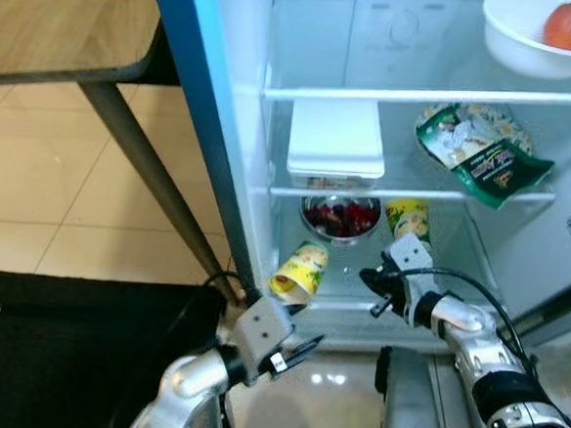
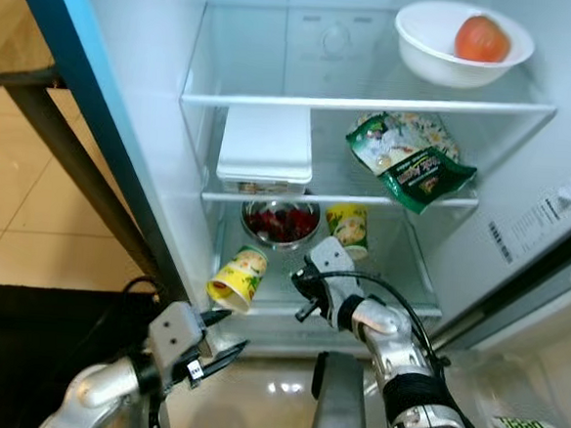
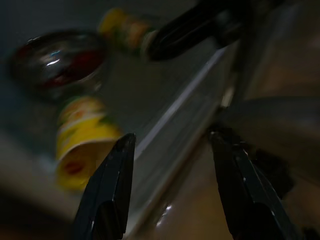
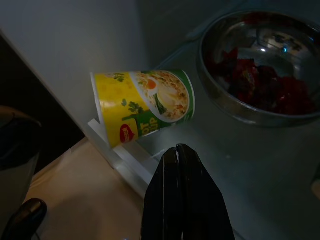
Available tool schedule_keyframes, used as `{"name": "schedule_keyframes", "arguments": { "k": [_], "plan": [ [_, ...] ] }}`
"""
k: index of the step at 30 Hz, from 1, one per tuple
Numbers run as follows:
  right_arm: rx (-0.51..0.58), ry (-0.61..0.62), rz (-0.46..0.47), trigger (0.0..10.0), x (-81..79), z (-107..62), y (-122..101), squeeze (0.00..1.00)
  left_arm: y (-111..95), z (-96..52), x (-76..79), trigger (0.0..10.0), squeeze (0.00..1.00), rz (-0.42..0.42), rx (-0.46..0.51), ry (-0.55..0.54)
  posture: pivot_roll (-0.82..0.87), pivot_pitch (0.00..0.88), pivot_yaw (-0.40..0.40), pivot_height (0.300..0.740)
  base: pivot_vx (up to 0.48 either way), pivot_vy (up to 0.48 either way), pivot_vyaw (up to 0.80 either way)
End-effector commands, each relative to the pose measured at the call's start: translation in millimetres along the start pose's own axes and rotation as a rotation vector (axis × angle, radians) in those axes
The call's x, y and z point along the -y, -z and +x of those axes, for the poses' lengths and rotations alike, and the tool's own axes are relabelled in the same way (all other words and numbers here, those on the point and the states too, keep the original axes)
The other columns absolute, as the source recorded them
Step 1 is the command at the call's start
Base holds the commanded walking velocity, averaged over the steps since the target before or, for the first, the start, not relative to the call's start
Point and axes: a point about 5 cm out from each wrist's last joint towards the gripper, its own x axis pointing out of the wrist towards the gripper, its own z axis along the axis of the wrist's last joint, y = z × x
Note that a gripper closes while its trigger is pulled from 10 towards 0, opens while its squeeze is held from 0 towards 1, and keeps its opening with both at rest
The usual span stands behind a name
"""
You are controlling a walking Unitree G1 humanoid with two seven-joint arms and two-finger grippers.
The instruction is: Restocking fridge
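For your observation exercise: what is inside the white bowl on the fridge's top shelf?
The white bowl holds one reddish-orange round fruit, possibly a tomato. The bowl's rim hides the fruit's underside and the bowl's bottom.

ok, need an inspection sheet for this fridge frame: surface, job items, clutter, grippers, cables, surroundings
Surface: bottom glass shelf of the open fridge, partly filled.
Job's things: yellow noodle cup lying on its side at the shelf's front left edge; second noodle cup on its side behind; metal bowl of red pieces.
Clutter: white lidded box and green snack bag on the middle shelf; white bowl with a red fruit on top.
Grippers: left gripper open, low before the tipped cup; right gripper shut over the shelf.
Cables: black cable looping along the right arm.
Surroundings: wooden table, tiled floor.
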Motion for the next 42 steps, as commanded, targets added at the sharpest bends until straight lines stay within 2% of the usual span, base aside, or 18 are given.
{"name": "schedule_keyframes", "arguments": {
  "k": [1, 2, 7, 9, 11, 12, 14, 15, 16, 17, 20, 25, 28, 33, 34, 36, 42],
  "plan": [
    [-0.022, -0.058, 0.030, 10.0, -7.9, 2.6, 5.1, 0.00, 12.6, -12.7, -2.4, 10.0, 0.00, 0.010, -0.064, -0.032, 0.05, 0.143, 0.012, 0.427, 0.000, 0.000, 0.00],
    [-0.022, -0.058, 0.030, 10.0, -7.9, 2.6, 5.1, 0.00, 12.6, -12.7, -2.4, 10.0, 0.00, 0.010, -0.064, -0.032, 0.05, 0.143, 0.012, 0.427, 0.000, 0.000, 0.00],
    [-0.039, -0.198, 0.039, 10.0, -31.0, 10.6, 9.1, 0.00, 42.7, -40.4, -5.9, 10.0, 0.00, -0.031, -0.187, -0.132, 0.05, 0.130, 0.014, 0.427, 0.000, 0.000, 0.00],
    [-0.039, -0.212, 0.045, 10.0, -33.9, 12.1, 9.2, 0.00, 46.1, -43.9, -7.4, 10.0, 0.00, -0.037, -0.201, -0.153, 0.06, 0.128, 0.014, 0.427, 0.000, 0.000, 0.00],
    [-0.025, -0.251, 0.058, 10.0, -45.2, 18.3, 7.9, 0.00, 56.9, -53.5, -10.8, 10.0, 0.00, -0.056, -0.243, -0.214, 0.07, 0.124, 0.011, 0.427, 0.000, 0.000, 0.00],
    [-0.008, -0.264, 0.071, 10.0, -52.3, 24.0, 4.8, 0.04, 65.4, -60.8, -11.6, 10.0, 0.00, -0.075, -0.276, -0.257, 0.07, 0.124, 0.011, 0.427, 0.000, 0.000, 0.00],
    [-0.005, -0.265, 0.074, 10.0, -53.5, 25.4, 3.9, 0.04, 67.4, -62.6, -11.5, 10.0, 0.00, -0.079, -0.284, -0.267, 0.07, 0.124, 0.011, 0.427, 0.000, 0.000, 0.00],
    [-0.002, -0.252, 0.077, 10.0, -54.0, 27.9, 2.3, 0.39, 70.7, -66.1, -11.4, 10.0, 0.00, -0.085, -0.298, -0.283, 0.07, 0.121, 0.012, 0.427, 0.000, 0.000, 0.00],
    [0.000, -0.243, 0.078, 10.0, -54.1, 29.5, 1.4, 0.39, 72.7, -68.2, -11.3, 10.0, 0.00, -0.088, -0.307, -0.293, 0.07, 0.121, 0.012, 0.427, 0.000, 0.000, 0.00],
    [0.002, -0.218, 0.086, 10.0, -53.1, 31.7, -0.1, 0.99, 75.1, -71.2, -11.9, 10.0, 0.00, -0.097, -0.314, -0.314, 0.07, 0.122, 0.010, 0.427, 0.000, 0.000, 0.00],
    [0.011, -0.162, 0.095, 10.0, -51.0, 36.0, -3.7, 1.00, 79.4, -77.6, -16.4, 10.0, 0.00, -0.118, -0.324, -0.378, 0.07, 0.123, 0.010, 0.427, 0.000, 0.000, 0.00],
    [-0.003, -0.085, 0.094, 10.0, -50.0, 40.0, -3.3, 1.00, 76.4, -78.6, -27.1, 10.0, 0.00, -0.118, -0.299, -0.446, 0.08, 0.131, 0.002, 0.427, 0.000, 0.000, 0.00],
    [-0.059, -0.009, 0.079, 10.0, -49.6, 43.7, 1.5, 1.00, 65.6, -70.7, -37.8, 10.0, 0.00, -0.084, -0.245, -0.469, 0.08, 0.134, -0.001, 0.427, 0.000, 0.000, 0.00],
    [-0.105, -0.004, 0.064, 10.0, -56.2, 48.0, 5.1, 1.00, 56.9, -60.3, -42.9, 10.0, 0.00, -0.061, -0.196, -0.466, 0.09, 0.145, -0.003, 0.427, 0.000, 0.000, 0.00],
    [-0.145, -0.007, 0.038, 10.0, -62.9, 50.7, 9.4, 1.00, 51.0, -52.7, -43.8, 10.0, 0.00, -0.050, -0.165, -0.456, 0.09, 0.150, -0.002, 0.427, 0.000, 0.000, 0.00],
    [-0.188, 0.009, 0.045, 10.0, -72.7, 55.2, 14.8, 1.00, 40.9, -40.4, -43.8, 10.0, 0.00, -0.035, -0.115, -0.437, 0.09, 0.159, -0.001, 0.427, 0.000, 0.000, 0.00],
    [-0.180, 0.036, 0.122, 10.0, -83.1, 63.7, 11.8, 1.00, 37.5, -37.3, -37.4, 10.0, 0.00, -0.026, -0.098, -0.402, 0.10, 0.177, 0.004, 0.427, 0.000, 0.000, 0.00]
  ]
}}
